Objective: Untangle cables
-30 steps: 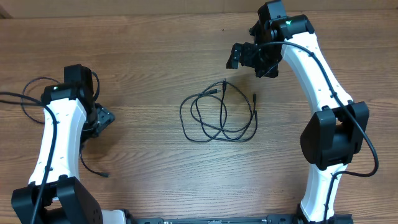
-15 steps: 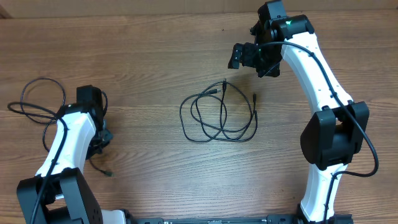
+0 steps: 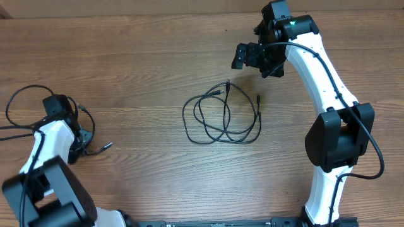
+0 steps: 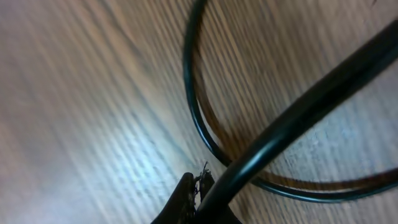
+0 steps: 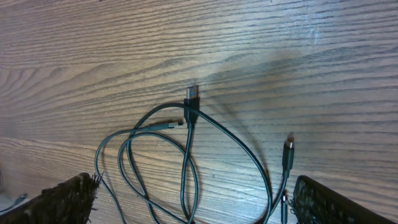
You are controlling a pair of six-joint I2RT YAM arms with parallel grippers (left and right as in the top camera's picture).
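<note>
Far left, the left tool [image 3: 81,136] sits on a separated cable [image 3: 98,149]; its grip, I cannot tell. Mid-worktop [image 3: 145,57], the looped cables [image 3: 226,113] lie tangled. The right tool [image 5: 196,200] hangs spread above. Next, probably: drop onto a plug end.

I'm seeing the right arm [image 3: 315,63] wearing glossy white shells, with a bulky black joint housing [image 3: 338,140] bulging midway along it. A green light [image 3: 292,24] is glowing near its wrist, and a thick black wire [image 3: 379,154] is trailing beside the shell. The left arm [image 3: 47,135] is showing the same white and black. The right tool [image 5: 193,202] is showing dark, coarsely textured pads [image 5: 65,198].
</note>
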